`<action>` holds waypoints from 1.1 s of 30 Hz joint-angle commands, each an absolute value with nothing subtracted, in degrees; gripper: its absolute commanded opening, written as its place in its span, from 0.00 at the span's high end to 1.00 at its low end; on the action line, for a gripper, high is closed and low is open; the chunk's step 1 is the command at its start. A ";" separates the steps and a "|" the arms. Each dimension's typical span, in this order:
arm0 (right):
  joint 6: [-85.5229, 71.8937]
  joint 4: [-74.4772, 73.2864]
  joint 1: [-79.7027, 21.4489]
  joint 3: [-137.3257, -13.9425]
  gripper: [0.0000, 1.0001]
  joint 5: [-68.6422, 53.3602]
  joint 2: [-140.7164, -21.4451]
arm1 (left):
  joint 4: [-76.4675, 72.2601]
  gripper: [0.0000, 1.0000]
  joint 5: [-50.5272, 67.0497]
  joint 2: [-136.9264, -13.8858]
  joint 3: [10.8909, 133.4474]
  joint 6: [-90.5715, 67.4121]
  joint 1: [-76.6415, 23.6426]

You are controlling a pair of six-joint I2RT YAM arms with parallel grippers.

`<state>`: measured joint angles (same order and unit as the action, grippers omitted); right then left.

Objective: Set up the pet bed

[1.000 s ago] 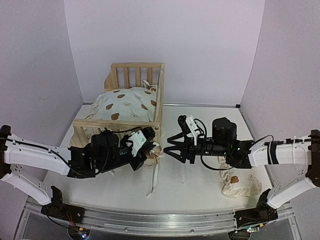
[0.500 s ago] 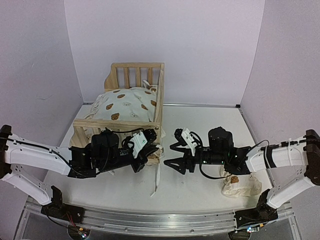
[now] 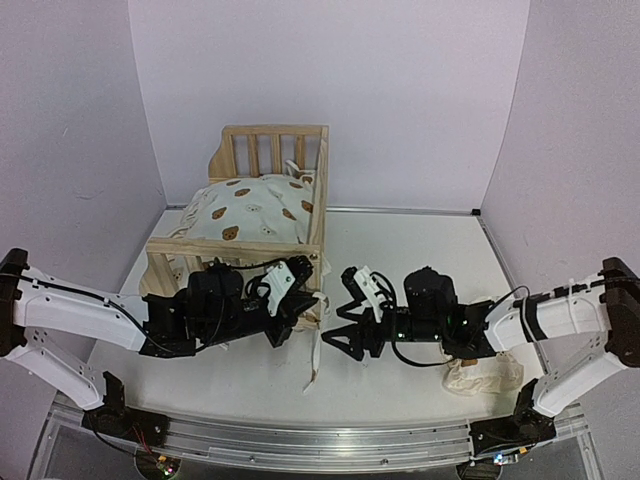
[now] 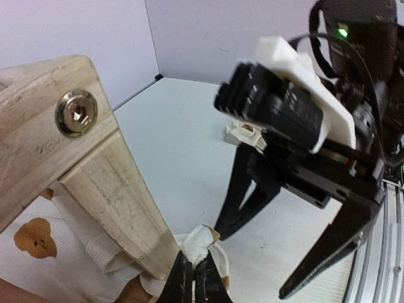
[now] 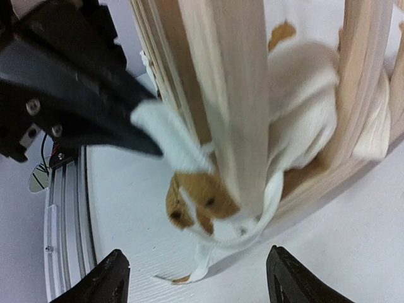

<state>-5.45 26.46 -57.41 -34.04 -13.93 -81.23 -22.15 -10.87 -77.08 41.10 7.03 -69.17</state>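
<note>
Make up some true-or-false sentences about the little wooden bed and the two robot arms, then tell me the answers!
1. The light pine wooden pet bed with slatted rails stands on the white table. True.
2. The cream bear-print cushion lies on the table outside the bed. False: it lies inside the bed.
3. The left gripper is shut on a cream fabric tie at the bed's corner post. True.
4. The right gripper is squeezing that tie too. False: its jaws stand open and hold nothing.
5. The small bear-print pillow lies in the bed. False: it lies on the table under the right arm.
</note>
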 commanded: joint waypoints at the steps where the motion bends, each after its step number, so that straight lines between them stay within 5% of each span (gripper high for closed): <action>1: -21.40 38.31 -61.24 -30.53 0.24 -4.05 -83.54 | -25.46 1.00 -12.35 -77.32 42.54 1.23 -69.08; 10: -28.88 55.96 -64.30 -33.25 0.29 7.35 -101.34 | -26.69 1.00 -15.96 -75.26 40.50 -6.65 -69.47; 14: -30.90 60.68 -67.35 -33.35 0.54 18.67 -105.65 | -29.72 1.00 -17.19 -73.21 37.99 -14.22 -69.77; 22: -31.55 70.22 -67.41 -28.71 1.00 16.13 -108.99 | -34.60 1.00 -27.89 -67.92 29.36 -25.41 -77.69; 33: -29.77 66.79 -66.93 -25.35 1.00 21.00 -106.98 | -34.61 1.00 -49.83 -64.36 17.19 -58.28 -80.94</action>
